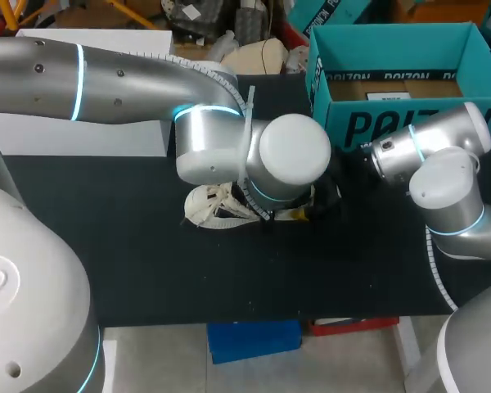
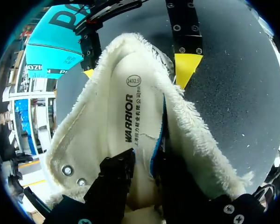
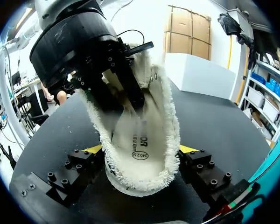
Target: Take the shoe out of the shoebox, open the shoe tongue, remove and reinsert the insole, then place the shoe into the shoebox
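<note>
A white fleece-lined shoe [image 1: 217, 205] lies mid-table under my left wrist. My right gripper [image 3: 140, 151] is shut on it, its yellow-tipped fingers [image 2: 186, 67] pressing the sides of its rounded end. My left gripper [image 2: 147, 159] reaches down into the shoe's opening. Its black fingers [image 3: 130, 95] are shut on the raised edge of the printed insole [image 2: 121, 107], whose blue underside shows between them. In the head view only the left gripper is hidden by its arm. The teal shoebox [image 1: 393, 49] stands open at the back right.
A white box [image 1: 90, 131] sits at the back left of the black table [image 1: 147, 270]. The shoebox's front wall [image 1: 368, 123] is close behind my right wrist. Bare tabletop lies in front of the shoe and to its left.
</note>
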Controlling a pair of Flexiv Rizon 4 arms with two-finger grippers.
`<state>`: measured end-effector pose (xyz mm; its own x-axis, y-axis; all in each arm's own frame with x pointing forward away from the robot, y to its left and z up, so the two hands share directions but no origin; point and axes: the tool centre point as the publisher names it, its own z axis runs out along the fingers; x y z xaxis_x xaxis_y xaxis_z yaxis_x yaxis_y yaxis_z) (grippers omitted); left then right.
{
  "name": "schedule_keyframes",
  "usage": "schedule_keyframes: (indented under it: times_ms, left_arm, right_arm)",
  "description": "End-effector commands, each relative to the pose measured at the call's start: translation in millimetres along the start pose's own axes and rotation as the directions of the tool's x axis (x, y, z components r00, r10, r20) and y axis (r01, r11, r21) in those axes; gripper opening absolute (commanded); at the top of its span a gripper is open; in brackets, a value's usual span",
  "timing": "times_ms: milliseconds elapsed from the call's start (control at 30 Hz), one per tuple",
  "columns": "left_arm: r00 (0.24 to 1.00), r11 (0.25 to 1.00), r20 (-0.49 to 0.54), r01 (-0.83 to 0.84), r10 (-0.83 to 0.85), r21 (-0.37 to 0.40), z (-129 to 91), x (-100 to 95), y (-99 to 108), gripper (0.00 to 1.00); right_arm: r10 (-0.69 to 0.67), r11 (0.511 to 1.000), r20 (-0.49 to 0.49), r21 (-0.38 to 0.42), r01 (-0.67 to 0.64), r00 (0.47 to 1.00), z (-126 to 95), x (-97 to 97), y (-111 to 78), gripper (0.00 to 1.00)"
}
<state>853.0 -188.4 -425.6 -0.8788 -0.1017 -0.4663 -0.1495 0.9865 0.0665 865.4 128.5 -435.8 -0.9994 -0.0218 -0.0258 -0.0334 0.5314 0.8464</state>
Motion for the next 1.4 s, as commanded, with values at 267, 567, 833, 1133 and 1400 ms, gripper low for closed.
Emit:
schedule_keyframes:
  times_ms: [267, 567, 833, 1133, 1400]
  left_arm:
    - [0.979, 0.996, 0.189, 0.056, -0.069, 0.076, 59, -9.5, 17, 0.24]
    - [1.0, 0.998, 0.006, -0.013, 0.013, 0.058, 66, -5.8, 12, 0.0]
    - [0.984, 0.989, -0.156, -0.07, 0.089, 0.127, 40, -1.7, 12, 0.0]
    - [0.957, 0.974, -0.262, -0.063, 0.121, 0.217, 10, -12.2, 11, 0.0]
    - [0.94, 0.965, -0.313, -0.053, 0.135, 0.258, -4, -20.1, 5, 0.0]
  right_arm:
    - [0.002, 1.0, 0.0, 0.002, -0.002, 1.0, -1, -0.8, -3.4, 0.0]
    - [0.002, 1.0, 0.0, 0.002, -0.002, 1.0, -1, -0.8, -3.4, 0.0]
    - [0.002, 1.0, 0.0, 0.002, -0.002, 1.0, -1, -0.8, -3.4, 0.0]
    - [0.002, 1.0, 0.0, 0.002, -0.002, 1.0, -1, -0.8, -3.4, 0.0]
    - [0.002, 1.0, 0.0, 0.002, -0.002, 1.0, -1, -0.8, -3.4, 0.0]
